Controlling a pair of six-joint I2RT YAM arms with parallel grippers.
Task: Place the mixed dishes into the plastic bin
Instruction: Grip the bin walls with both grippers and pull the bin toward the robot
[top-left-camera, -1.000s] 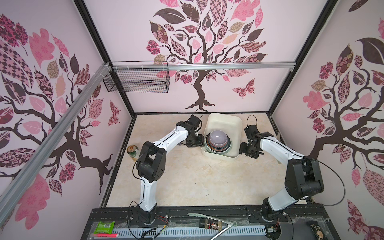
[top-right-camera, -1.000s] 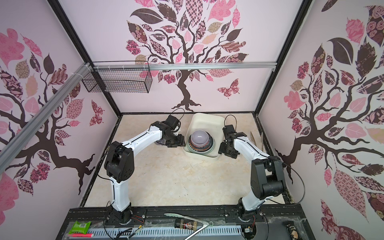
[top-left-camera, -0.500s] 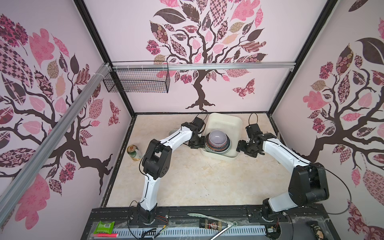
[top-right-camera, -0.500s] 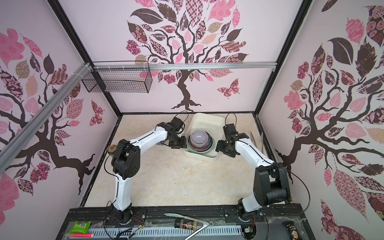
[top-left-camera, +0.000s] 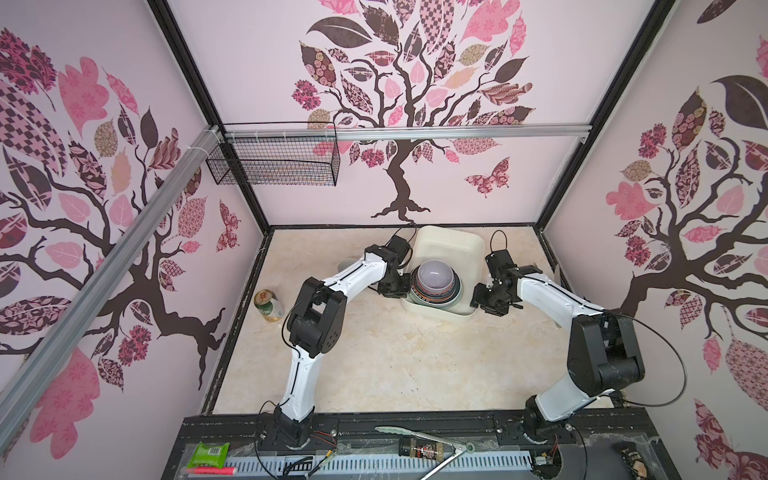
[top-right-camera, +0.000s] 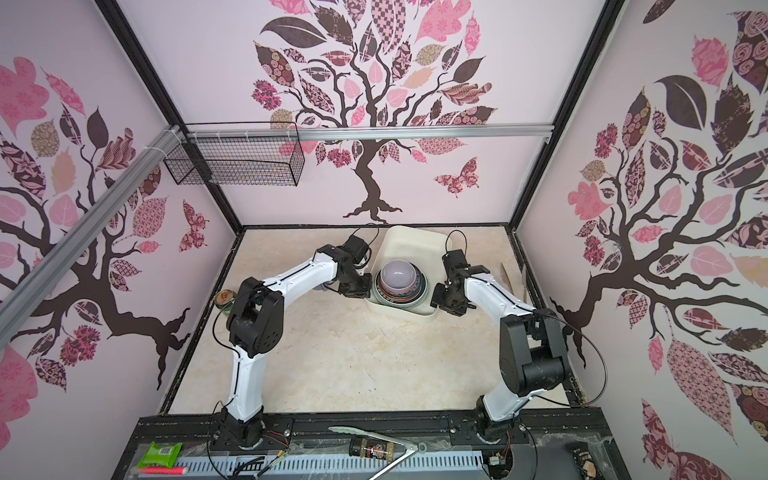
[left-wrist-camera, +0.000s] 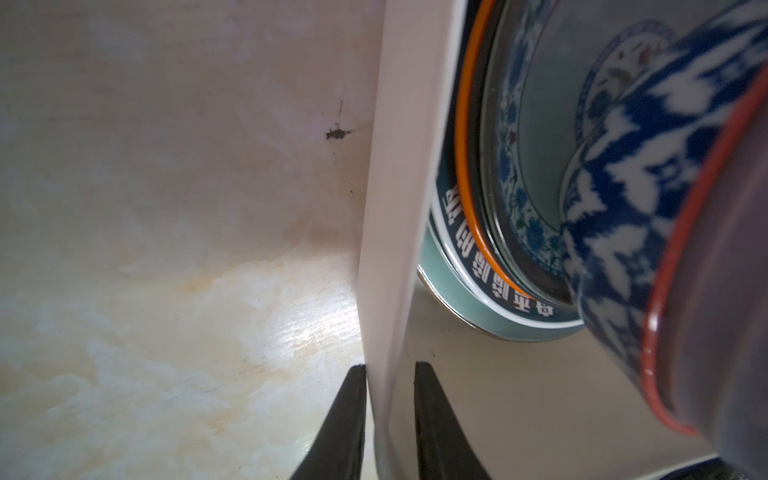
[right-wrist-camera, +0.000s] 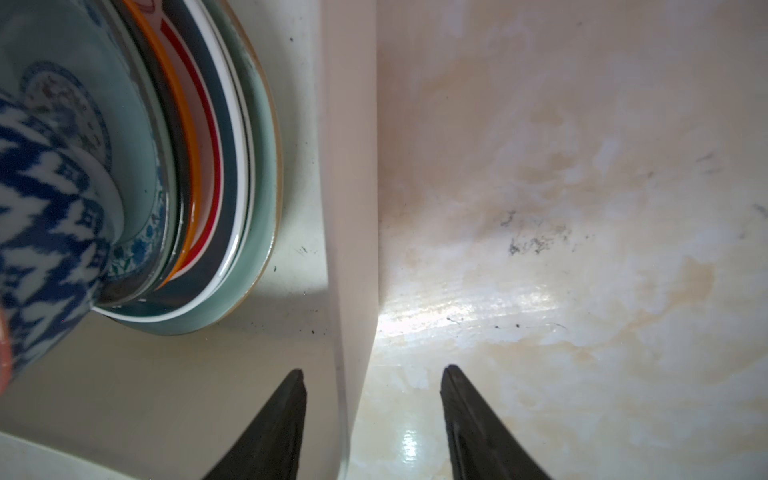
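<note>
The cream plastic bin (top-left-camera: 449, 245) (top-right-camera: 411, 241) lies at the back of the table. It holds the mixed dishes in one stack: a mint-green plate (left-wrist-camera: 453, 299) (right-wrist-camera: 262, 166) at the bottom, an orange-rimmed plate (left-wrist-camera: 463, 166) among those above it, then a blue-and-white bowl with a red rim (left-wrist-camera: 623, 187) (right-wrist-camera: 37, 208). A lavender bowl (top-left-camera: 435, 276) (top-right-camera: 398, 276) sits in the bowl. My left gripper (top-left-camera: 405, 287) (top-right-camera: 366, 287) (left-wrist-camera: 390, 368) is closing on the bin's left wall (left-wrist-camera: 407, 166). My right gripper (top-left-camera: 478, 293) (top-right-camera: 435, 297) (right-wrist-camera: 374, 370) stands open astride the right wall (right-wrist-camera: 351, 166).
A green drink can (top-left-camera: 268, 305) (top-right-camera: 224, 299) stands by the left wall. A black wire basket (top-left-camera: 274, 166) hangs at the back left. Long wooden utensils (top-right-camera: 509, 278) lie along the right wall. Tongs (top-left-camera: 424, 436) rest on the front ledge.
My left gripper has slid up to the bin's left wall and its jaws have narrowed onto it. The right gripper's jaws have narrowed somewhat around the right wall.
</note>
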